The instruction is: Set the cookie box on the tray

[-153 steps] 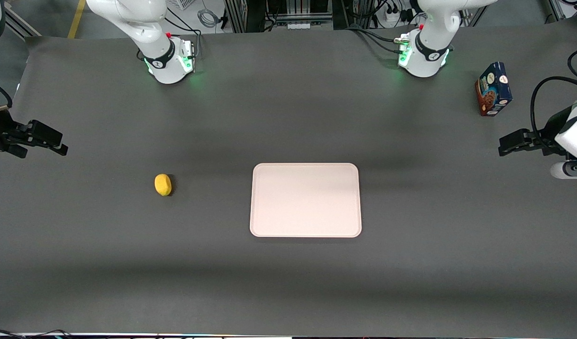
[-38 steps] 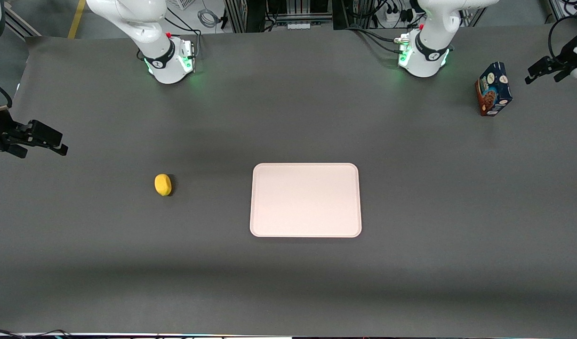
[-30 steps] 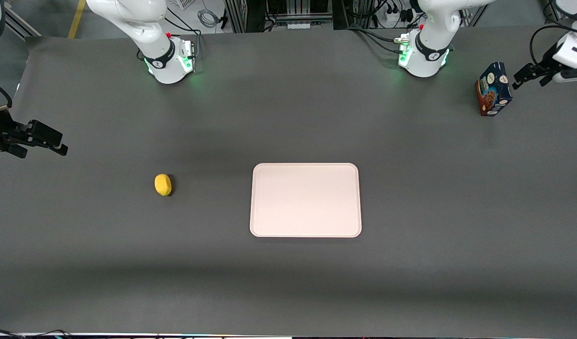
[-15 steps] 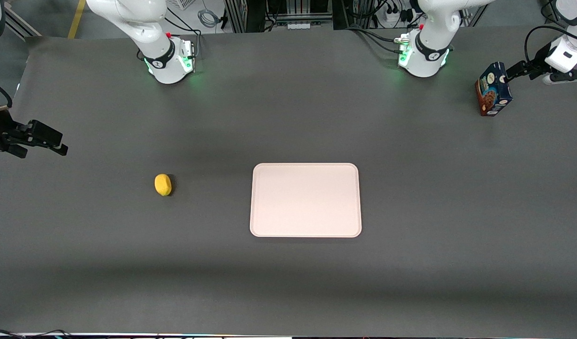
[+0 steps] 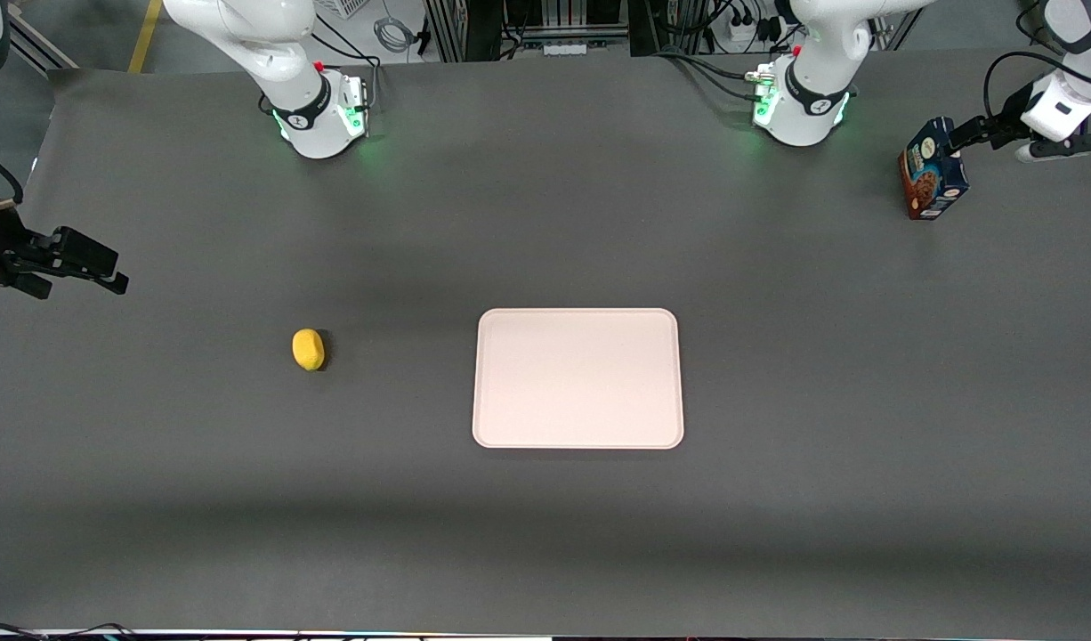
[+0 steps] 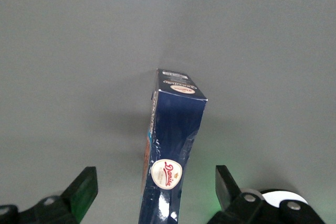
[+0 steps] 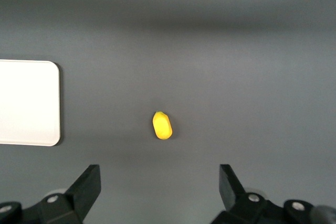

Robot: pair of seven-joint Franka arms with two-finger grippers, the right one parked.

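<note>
The cookie box stands upright on the dark table at the working arm's end; it is navy with a brown cookie face. My left gripper is at its upper part, open. In the left wrist view the box sits between the two spread fingers, with a gap on each side and a white-red logo facing the camera. The pale pink tray lies flat near the table's middle, nearer the front camera than the box, with nothing on it.
A small yellow lemon-like object lies on the table beside the tray, toward the parked arm's end; it also shows in the right wrist view next to the tray's corner. Both arm bases stand farthest from the camera.
My left gripper has swung from beside the table's edge to the cookie box and now straddles its top. The box, tray and yellow object have not moved.
</note>
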